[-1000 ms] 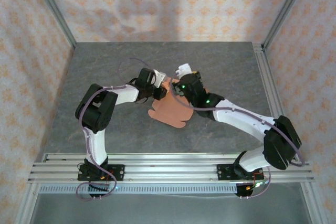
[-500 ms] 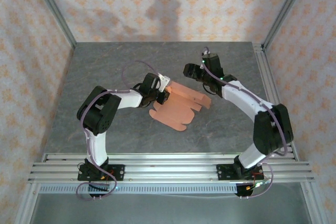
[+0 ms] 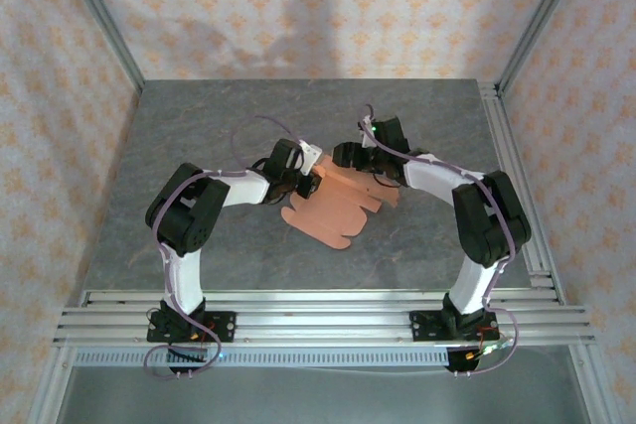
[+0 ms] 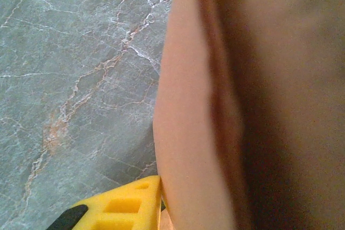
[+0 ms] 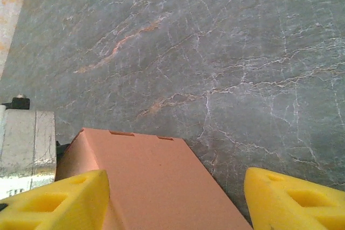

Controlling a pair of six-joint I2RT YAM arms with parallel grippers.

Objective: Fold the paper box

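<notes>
One paper box (image 3: 333, 210), two tools (image 3: 310, 182) (image 3: 345, 156), one table (image 3: 199, 126).

we bend our left arm (image 3: 184, 211) and right arm (image 3: 487, 215) inward from the bases, elbows out. left claw (image 3: 308, 178) and right claw (image 3: 343, 156) meet nose to nose, near but apart. the right's yellow fingers (image 5: 291, 197) are spread wide; the left shows one yellow finger (image 4: 124, 208), its spread unclear.
</notes>
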